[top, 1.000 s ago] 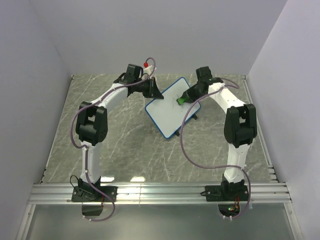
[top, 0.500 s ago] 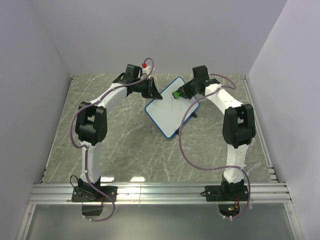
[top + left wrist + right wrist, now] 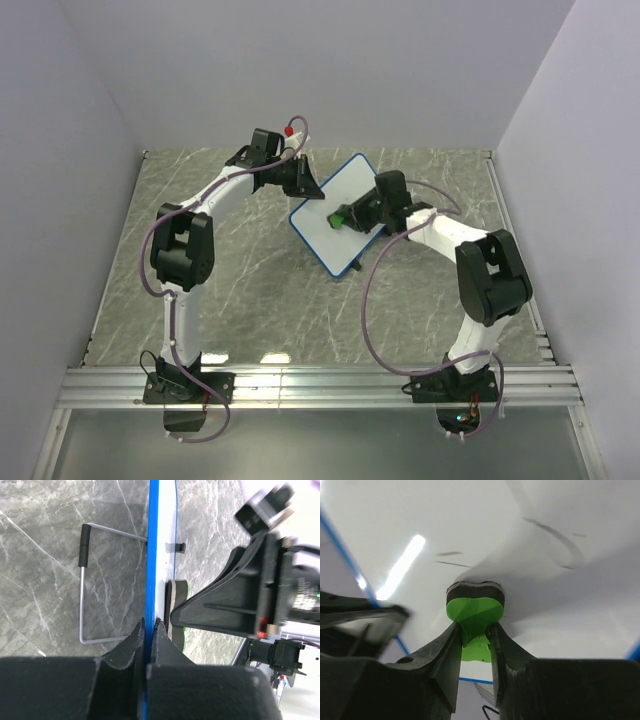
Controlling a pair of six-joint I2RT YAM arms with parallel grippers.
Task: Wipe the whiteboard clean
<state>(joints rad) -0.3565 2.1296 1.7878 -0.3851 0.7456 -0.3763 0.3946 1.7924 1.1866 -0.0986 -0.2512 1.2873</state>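
Observation:
The whiteboard (image 3: pixel 335 240), white with a blue frame, stands tilted on the marble table in the top view. My left gripper (image 3: pixel 306 184) is shut on its blue edge (image 3: pixel 152 555) at the middle of the far left side. My right gripper (image 3: pixel 352 214) is shut on the green eraser (image 3: pixel 340 218), whose dark felt pad (image 3: pixel 475 588) presses on the white surface (image 3: pixel 470 530). Faint dark streaks (image 3: pixel 555 535) remain on the board to the right of the eraser. In the left wrist view the eraser (image 3: pixel 176 607) shows edge-on against the board face.
A wire stand with a black grip (image 3: pixel 85 537) sticks out behind the board over the marble table (image 3: pixel 240 290). White walls close the table at the back and both sides. An aluminium rail (image 3: pixel 320 385) runs along the near edge.
My right gripper has swept the eraser from the board's upper right area down and left toward its middle. The left gripper and the board have stayed put.

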